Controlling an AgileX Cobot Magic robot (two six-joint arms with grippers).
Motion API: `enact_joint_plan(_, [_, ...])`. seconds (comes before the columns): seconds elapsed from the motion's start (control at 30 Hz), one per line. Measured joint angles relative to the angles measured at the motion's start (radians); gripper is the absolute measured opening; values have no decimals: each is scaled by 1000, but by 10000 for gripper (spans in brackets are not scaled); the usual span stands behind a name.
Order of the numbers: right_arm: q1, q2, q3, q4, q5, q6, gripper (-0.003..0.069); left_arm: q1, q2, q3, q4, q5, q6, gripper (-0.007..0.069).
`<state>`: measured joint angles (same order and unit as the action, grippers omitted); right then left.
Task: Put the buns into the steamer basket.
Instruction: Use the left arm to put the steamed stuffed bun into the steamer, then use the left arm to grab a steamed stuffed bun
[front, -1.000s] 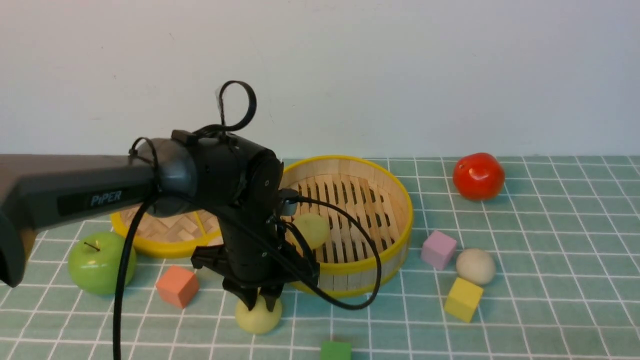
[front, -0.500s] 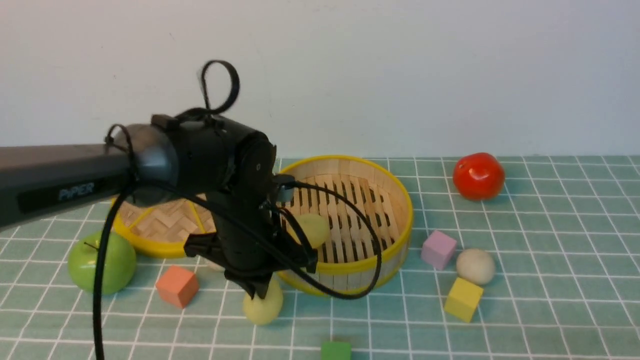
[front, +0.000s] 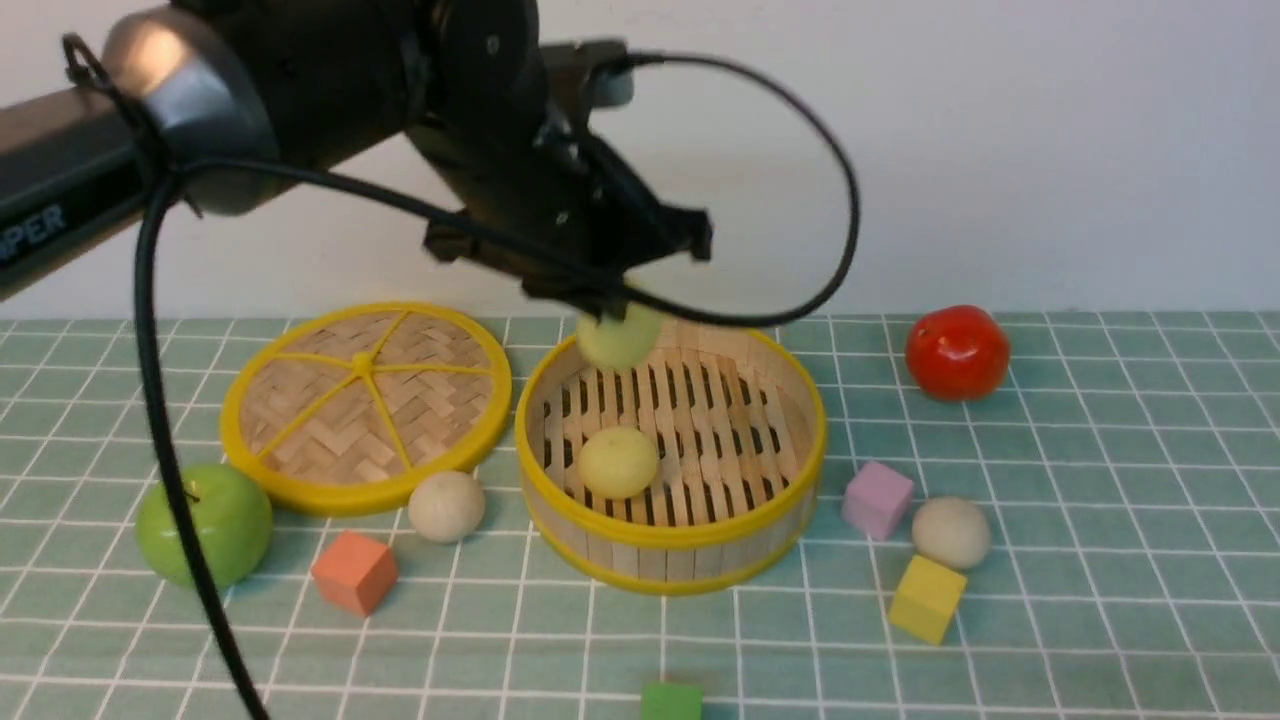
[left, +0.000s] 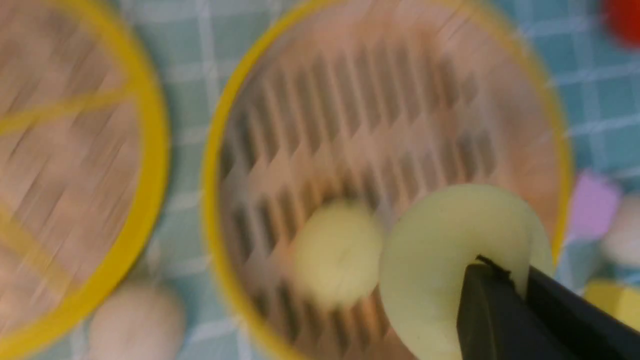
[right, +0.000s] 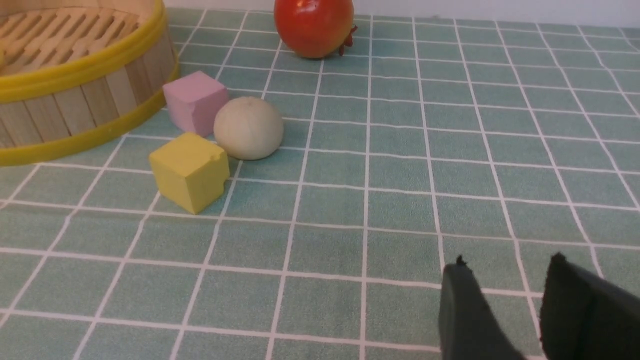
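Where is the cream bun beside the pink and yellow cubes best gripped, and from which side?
Probably from above, across its round middle: the cream bun is a smooth ball. Close on its near and far sides, since the pink cube and yellow cube crowd its left.

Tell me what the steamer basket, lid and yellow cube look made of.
Steamer basket: bamboo or light wood, unvarnished slats, smooth yellow rims, maybe plastic. Lid: woven bamboo strips, herringbone pattern, matte. Yellow cube: likely foam, matte, with a nicked corner.
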<state>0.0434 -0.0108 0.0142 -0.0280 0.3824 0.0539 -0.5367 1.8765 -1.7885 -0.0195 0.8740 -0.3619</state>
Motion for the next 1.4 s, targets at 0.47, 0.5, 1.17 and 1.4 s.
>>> enact_joint_plan(0.47, [0, 0, 0, 0, 0, 0, 239, -4, 416, -349, -28, -9, 60, 3])
enact_joint_plan(0.5, [0, 0, 0, 0, 0, 0, 239, -4, 431, -355, -28, -20, 60, 4])
enact_joint_plan(1.17, [0, 0, 0, 0, 0, 0, 239, -6, 319, -368, 154, 187, 19, 422])
enact_joint_plan(1.4, [0, 0, 0, 0, 0, 0, 239, -3, 170, -330, 362, 362, 7, 405])
